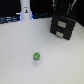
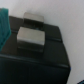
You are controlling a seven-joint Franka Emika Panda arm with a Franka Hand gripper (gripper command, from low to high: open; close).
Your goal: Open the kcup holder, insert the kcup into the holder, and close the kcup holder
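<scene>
The kcup (image 1: 36, 56), a small white pod with a green lid, rests alone on the white table toward the front of the exterior view. The kcup holder (image 1: 63, 26) is a black box at the back on the exterior view's right, both stacked drawer fronts shut. My gripper (image 1: 63, 7) hangs just above the holder, dark and blurred, so its finger spacing is unreadable. The wrist view shows the black kcup holder (image 2: 45, 52) close up with two grey handles (image 2: 31, 37). One teal finger shows there.
A white upright object (image 1: 25, 10) stands at the back on the exterior view's left. A teal finger (image 2: 4, 25) shows beside the holder in the wrist view. White table (image 1: 20, 45) lies between kcup and holder.
</scene>
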